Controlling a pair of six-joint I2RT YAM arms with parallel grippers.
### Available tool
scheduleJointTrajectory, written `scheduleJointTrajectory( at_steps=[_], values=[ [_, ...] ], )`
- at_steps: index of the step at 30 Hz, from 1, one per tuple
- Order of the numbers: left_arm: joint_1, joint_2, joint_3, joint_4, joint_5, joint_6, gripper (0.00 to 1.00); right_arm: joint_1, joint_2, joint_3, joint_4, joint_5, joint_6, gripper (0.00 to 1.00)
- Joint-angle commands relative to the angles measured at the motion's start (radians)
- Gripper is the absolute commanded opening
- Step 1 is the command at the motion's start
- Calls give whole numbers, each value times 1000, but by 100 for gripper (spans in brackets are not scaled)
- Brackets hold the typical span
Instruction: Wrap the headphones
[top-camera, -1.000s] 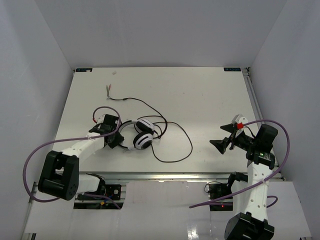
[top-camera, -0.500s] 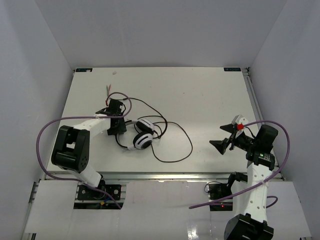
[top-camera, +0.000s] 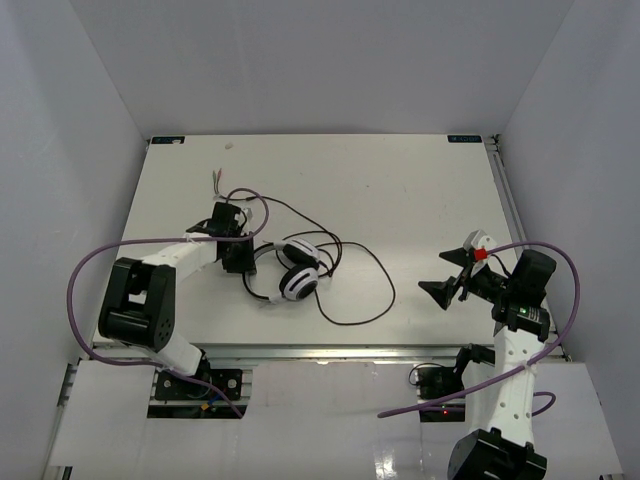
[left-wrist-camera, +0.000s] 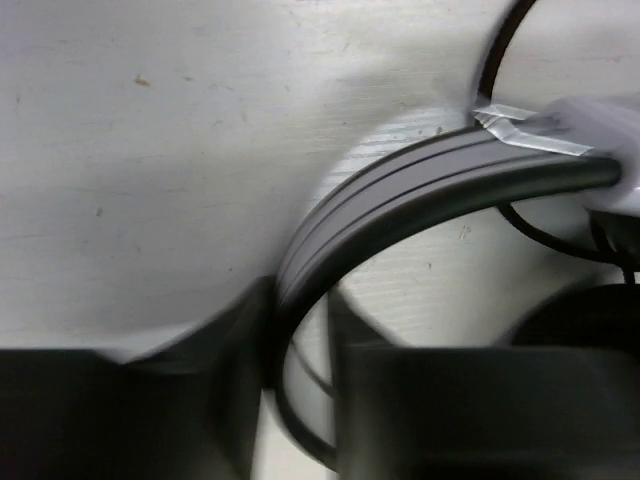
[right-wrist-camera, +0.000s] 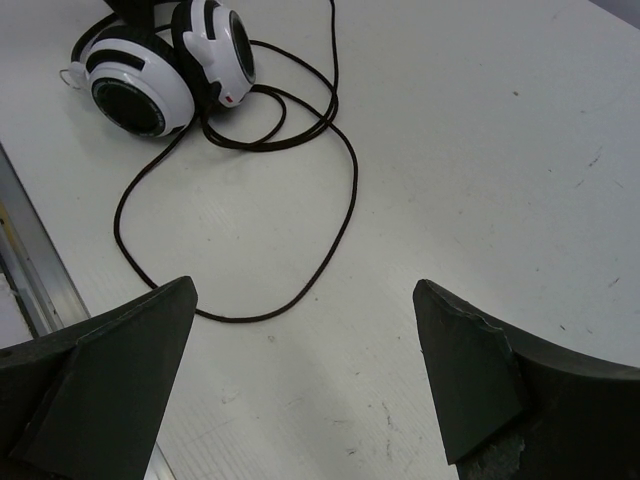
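Note:
The headphones (top-camera: 297, 268) lie left of the table's middle, two white-and-black earcups side by side and the headband (left-wrist-camera: 430, 180) curving left. My left gripper (top-camera: 238, 260) is at that headband. In the left wrist view the band runs between the two blurred fingers (left-wrist-camera: 225, 390), against the left one, with a strip of table showing before the right one. The thin black cable (top-camera: 372, 280) loops right of the earcups and trails back to its plugs (top-camera: 217, 181). My right gripper (top-camera: 447, 275) hovers open and empty at the right, well clear of the headphones (right-wrist-camera: 160, 70) and cable (right-wrist-camera: 340, 200).
Thick purple robot cables arc over both arms, one by the left wrist (top-camera: 245, 200) and one at the right (top-camera: 560, 260). An aluminium rail (right-wrist-camera: 40, 280) marks the near table edge. Grey walls enclose the table on three sides.
My left arm has turned and shifted a little at the headband. Since then the headphones and cable loop have slid slightly right. The right arm has stayed still.

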Motion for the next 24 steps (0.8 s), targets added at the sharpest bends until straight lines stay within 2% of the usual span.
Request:
scheduleJointTrajectory(
  at_steps=[1, 3, 7, 10, 12, 13, 16, 21, 24],
  values=[
    [-2, 7, -42, -9, 99, -50, 10, -1, -6, 40, -8, -25, -6, 95],
    [-2, -3, -45, -5, 95, -65, 1, -1, -9, 44, -11, -19, -7, 95],
    [0, -85, -47, -3, 79, -92, 0, -1, -23, 46, -65, -30, -75, 95],
    [0, -163, -39, -14, 74, -124, 0, 5, -16, 65, -192, -98, -234, 94],
    [1, -264, -26, -27, 75, -165, 0, 22, 8, 107, -319, -159, -376, 91],
    [4, -316, -14, -34, 79, -177, 0, 33, 28, 138, -325, -160, -419, 90],
    [10, -417, 54, -78, 100, -225, 0, 145, 99, 213, -201, -107, -370, 90],
    [11, -474, 206, -159, 104, -258, 0, 444, 227, 255, 107, 202, -155, 90],
    [14, -481, 309, -218, 123, -256, 0, 521, 317, 303, 310, 236, -32, 90]
  ],
)
